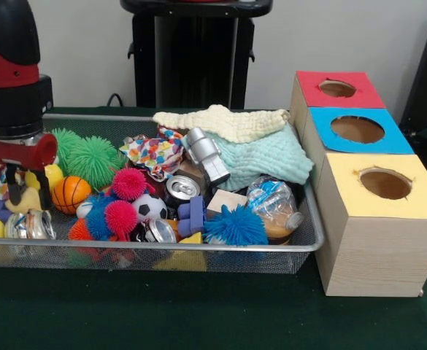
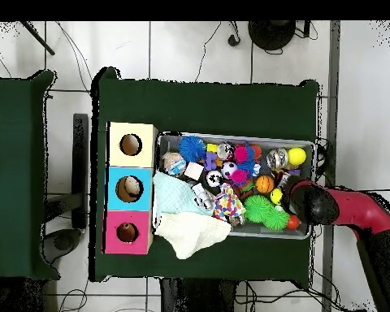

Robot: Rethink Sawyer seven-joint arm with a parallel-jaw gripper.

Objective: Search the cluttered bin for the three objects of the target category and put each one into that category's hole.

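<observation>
My gripper (image 1: 28, 195) reaches down into the left end of the wire bin (image 1: 198, 247), its black fingers (image 1: 46, 191) open and straddling a yellow-tan toy (image 1: 28, 200). Beside it lie a small basketball (image 1: 71, 193), green spiky balls (image 1: 89, 157) and a crushed can (image 1: 31, 224). More cans (image 1: 182, 188) sit mid-bin. The wooden box at the right has a red hole (image 1: 337, 89), a blue hole (image 1: 357, 129) and a yellow hole (image 1: 385, 184). In the overhead view, the gripper (image 2: 289, 193) is at the bin's (image 2: 231, 136) right end, far from the box (image 2: 111, 187).
The bin also holds pink spiky balls (image 1: 129, 184), a soccer ball (image 1: 151, 206), a blue spiky ball (image 1: 235, 226), a crushed plastic bottle (image 1: 275, 208), a silver toy (image 1: 206, 154), a cream cloth (image 1: 224, 122) and a mint cloth (image 1: 260, 160). Green table surface surrounds the bin.
</observation>
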